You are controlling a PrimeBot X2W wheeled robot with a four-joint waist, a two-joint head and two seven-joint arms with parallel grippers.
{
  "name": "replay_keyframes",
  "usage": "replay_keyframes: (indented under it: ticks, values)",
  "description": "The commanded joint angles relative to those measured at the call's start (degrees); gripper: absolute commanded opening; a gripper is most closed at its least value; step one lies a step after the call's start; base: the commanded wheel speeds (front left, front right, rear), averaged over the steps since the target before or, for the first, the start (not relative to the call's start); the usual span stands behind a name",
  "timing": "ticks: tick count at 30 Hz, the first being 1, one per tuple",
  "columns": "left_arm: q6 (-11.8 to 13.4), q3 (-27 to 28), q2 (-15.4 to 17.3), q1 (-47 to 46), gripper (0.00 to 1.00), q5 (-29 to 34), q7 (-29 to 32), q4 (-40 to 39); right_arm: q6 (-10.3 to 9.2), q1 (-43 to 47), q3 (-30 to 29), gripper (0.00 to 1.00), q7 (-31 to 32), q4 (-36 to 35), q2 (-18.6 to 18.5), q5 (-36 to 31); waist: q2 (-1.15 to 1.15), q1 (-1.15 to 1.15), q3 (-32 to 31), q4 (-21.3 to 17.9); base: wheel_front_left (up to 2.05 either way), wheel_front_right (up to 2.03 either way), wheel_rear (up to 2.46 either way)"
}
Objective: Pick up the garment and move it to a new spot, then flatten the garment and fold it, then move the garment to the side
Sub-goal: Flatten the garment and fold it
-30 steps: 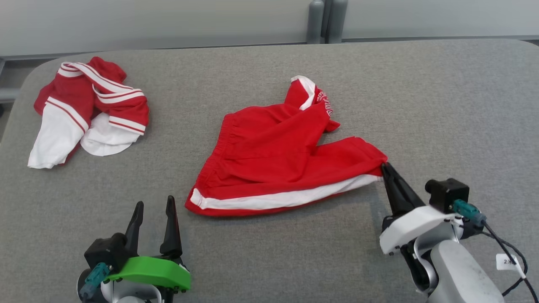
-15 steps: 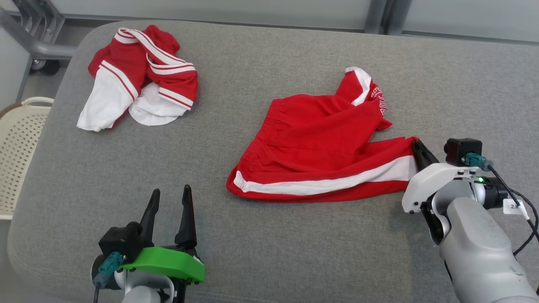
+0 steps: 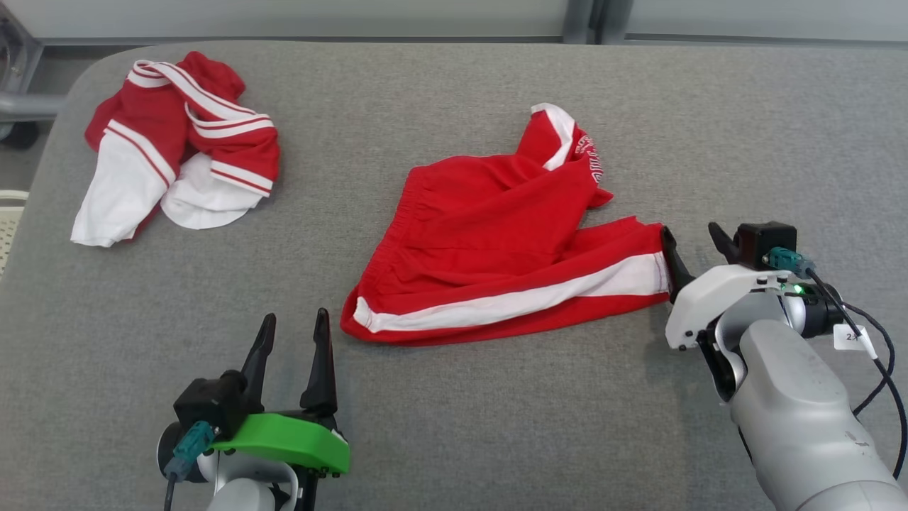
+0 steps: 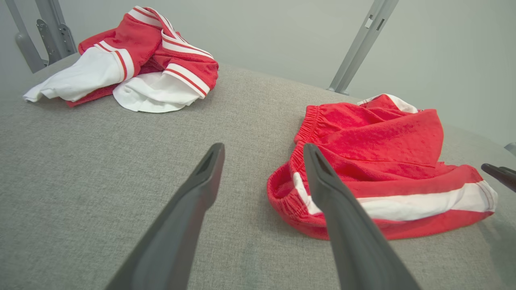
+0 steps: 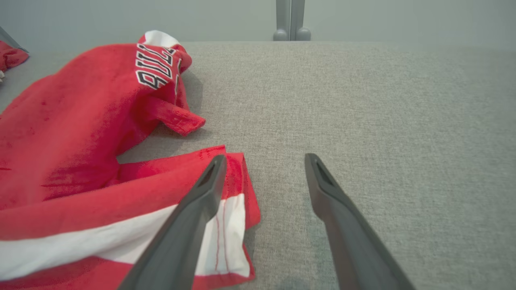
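The red shorts [image 3: 496, 248] were seen lying rumpled in the middle of the grey table [image 3: 454, 440], well apart from a second red-and-white garment [image 3: 177, 149] at the far left. The right gripper [image 3: 694, 247] was held spread wide just beside the near leg's hem, with nothing gripped. The left gripper [image 3: 294, 330] was likewise wide and empty, near the waistband corner. Flattening was judged to be the step in hand. Next, the far leg, bunched and turned over, would need to be taken by its hem and drawn out flat.
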Motion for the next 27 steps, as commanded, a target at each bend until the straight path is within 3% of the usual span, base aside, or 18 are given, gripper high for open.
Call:
replay_keyframes:
  ticks: [1,16,27]
  values:
    - [-0.1,0.3,0.1,-1.0,1.00,0.5,0.0,-0.3,0.00,0.9,0.2,1.00,-0.4,-1.2,-0.1,0.4,0.00,0.00,-0.3,-2.3,0.00,0.00,0.00]
    - [1.0,1.8,0.1,2.0,1.00,1.9,0.0,-1.7,0.00,16.2,2.7,1.00,-0.4,-27.7,-0.4,3.6,0.00,0.00,-4.8,-8.1,0.00,0.00,0.00]
    - [2.0,3.2,0.1,8.7,1.00,1.0,0.0,-2.6,0.00,28.4,0.6,1.00,-0.3,-38.1,1.7,1.6,0.00,0.00,-9.4,-8.3,0.00,0.00,0.00]
